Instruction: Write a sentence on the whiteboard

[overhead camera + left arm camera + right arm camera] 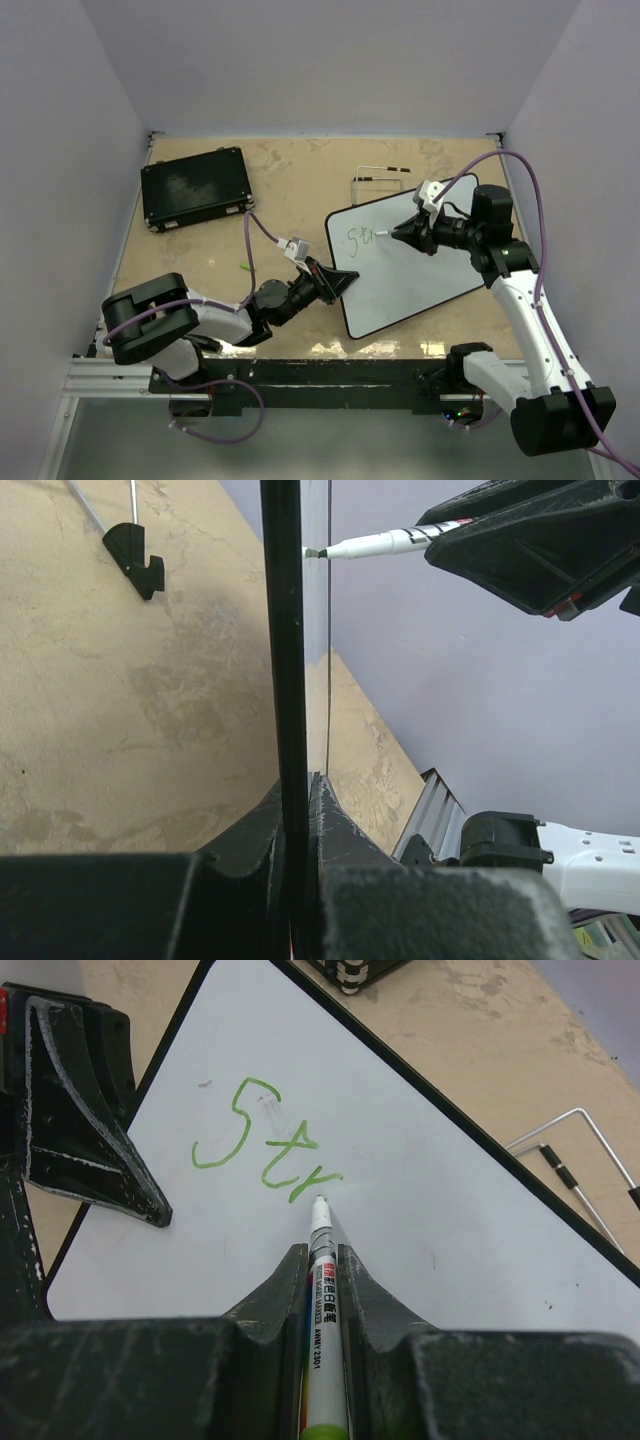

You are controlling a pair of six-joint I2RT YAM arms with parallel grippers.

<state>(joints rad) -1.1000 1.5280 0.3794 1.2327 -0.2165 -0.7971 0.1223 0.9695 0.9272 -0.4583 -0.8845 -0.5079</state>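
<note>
The whiteboard (425, 285) lies tilted at the table's right centre. My left gripper (338, 281) is shut on its left rim. In the left wrist view the black rim (288, 660) runs edge-on between the pads of the left gripper (297, 792). My right gripper (402, 233) is shut on a white marker (325, 1310) with green trim. The marker's tip touches the whiteboard (450, 1220) just right of the sentence (265, 1145), which reads "Str" in green. The sentence (360, 237) sits near the board's upper left. The marker (370, 546) meets the board face from the right.
A flat black case (195, 187) lies at the back left. A thin metal wire stand (383, 172) rests behind the board, with its black foot (135, 555) on the tan table. A small green piece (243, 267) lies left of my left wrist. Pale lavender-grey walls enclose the table.
</note>
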